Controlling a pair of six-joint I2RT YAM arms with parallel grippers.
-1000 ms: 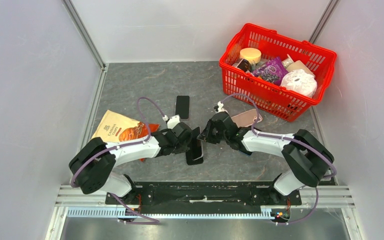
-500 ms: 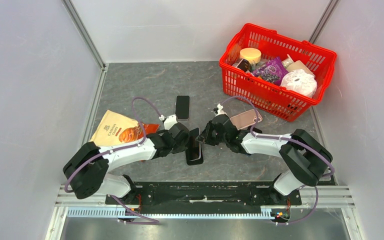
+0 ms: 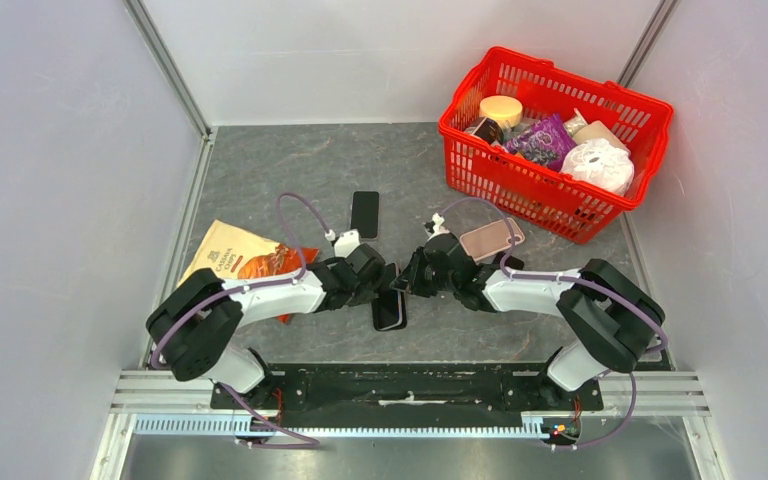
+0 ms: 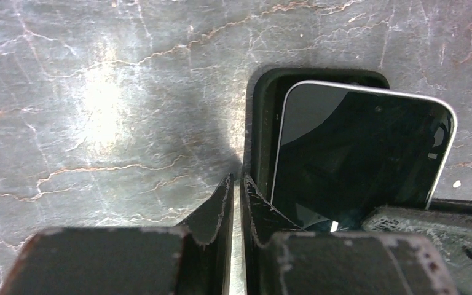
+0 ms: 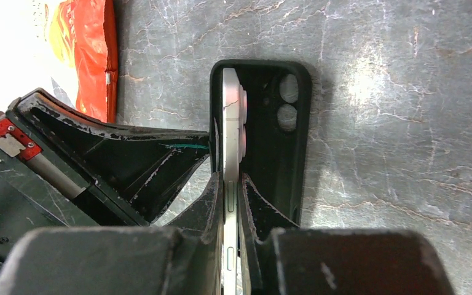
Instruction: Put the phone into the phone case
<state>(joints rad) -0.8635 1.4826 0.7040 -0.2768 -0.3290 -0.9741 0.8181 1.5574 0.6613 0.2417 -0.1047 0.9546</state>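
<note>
Two tools: right tool (image 5: 226, 179) clamps phone (image 5: 231, 123) over phone case (image 5: 276, 153); left tool (image 4: 236, 180) closed.

Camera check: one overhead, two wrists.
My top view looks down from behind the two arm bases (image 3: 232, 368); both wrist views sit close, facing the same black rubbery phone case (image 5: 276, 160) from opposite sides.

far-left table (image 3: 290, 170) free | centre: phone (image 4: 356, 153) | far-right: basket (image 3: 520, 185) | left: chip bag (image 3: 235, 262)

White links (image 3: 270, 293), black joints (image 3: 615, 325); purple cables (image 3: 290, 197) looped alongside; black jaws scuffed, chipped.
</note>
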